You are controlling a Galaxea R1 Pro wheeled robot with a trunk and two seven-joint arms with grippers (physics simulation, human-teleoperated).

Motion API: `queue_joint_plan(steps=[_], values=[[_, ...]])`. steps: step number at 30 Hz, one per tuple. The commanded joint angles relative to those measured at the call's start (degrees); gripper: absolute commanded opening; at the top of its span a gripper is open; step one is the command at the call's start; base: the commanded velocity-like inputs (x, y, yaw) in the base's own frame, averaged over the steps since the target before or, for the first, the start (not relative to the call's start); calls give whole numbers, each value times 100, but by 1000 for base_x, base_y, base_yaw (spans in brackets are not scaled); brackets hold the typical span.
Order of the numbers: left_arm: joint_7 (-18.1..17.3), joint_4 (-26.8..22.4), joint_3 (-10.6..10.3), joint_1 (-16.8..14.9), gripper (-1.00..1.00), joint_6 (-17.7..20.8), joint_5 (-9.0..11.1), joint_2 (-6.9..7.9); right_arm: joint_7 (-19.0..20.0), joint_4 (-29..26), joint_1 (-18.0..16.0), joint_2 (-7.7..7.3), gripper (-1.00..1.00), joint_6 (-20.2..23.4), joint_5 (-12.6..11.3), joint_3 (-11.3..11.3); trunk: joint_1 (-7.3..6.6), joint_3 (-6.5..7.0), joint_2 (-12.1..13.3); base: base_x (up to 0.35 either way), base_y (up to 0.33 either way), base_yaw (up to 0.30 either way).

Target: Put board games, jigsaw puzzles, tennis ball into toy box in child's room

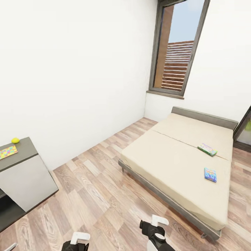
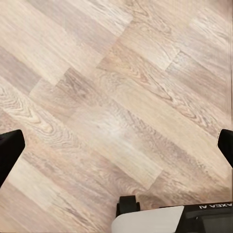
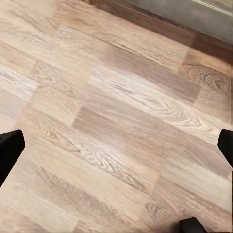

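Two board games lie flat on the beige bed [image 1: 174, 160]: a green box [image 1: 207, 149] near the mattress seam and a blue box [image 1: 210, 174] closer to me. At the far left, a grey table [image 1: 27, 148] carries a yellow tennis ball [image 1: 15, 140] and a flat multicoloured box [image 1: 7, 152]. My left gripper [image 2: 116, 150] and right gripper [image 3: 116, 145] hang low over the wooden floor, both open and holding nothing, with dark fingertips [image 2: 6, 150] spread wide apart. My two wrists sit at the bottom of the head view, far from bed and table.
Wood plank floor [image 1: 101, 188] stretches between the table and the bed. The bed's grey frame [image 1: 164, 198] runs diagonally at my right. A tall window [image 1: 176, 52] stands in the far corner, and a dark door frame [image 1: 244, 129] at the right edge.
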Motion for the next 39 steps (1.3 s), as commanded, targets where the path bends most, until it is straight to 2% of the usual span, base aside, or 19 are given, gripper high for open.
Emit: queue_joint_plan(steps=[1, 39], values=[[-23, 13, 48, -5, 100, -33, -48, 1, -46, -3, -8, -5, 100, -6, -52, 47, 3, -12, -12, 0, 0, -279], [-15, 64, 48, -2, 100, -80, -57, 5, -46, -3, -8, -5, 100, -6, -52, 47, 3, -12, -12, 0, 0, -279]])
